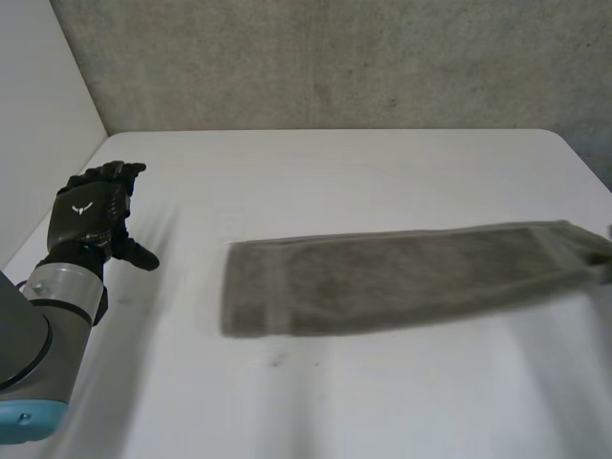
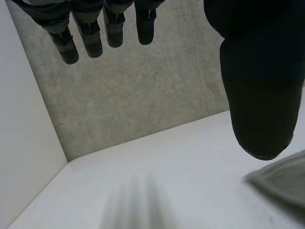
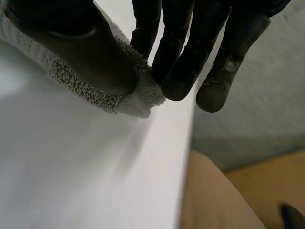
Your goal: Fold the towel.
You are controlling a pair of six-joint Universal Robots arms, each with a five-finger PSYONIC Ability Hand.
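On the table (image 1: 335,172) in the head view, the towel (image 1: 402,277) lies as a long strip from the middle to the right edge. The left hand (image 1: 91,215) hovers well apart from it, at the left. In the left wrist view its fingers (image 2: 90,36) are straight and hold nothing. In the right wrist view the right hand (image 3: 81,47) pinches a towel corner between thumb and fingers (image 3: 181,76), near the table's edge.

A grey towel (image 1: 402,277) is laid out lengthwise on the white table (image 1: 335,172); the left robot hand (image 1: 96,212) is held well apart from it.
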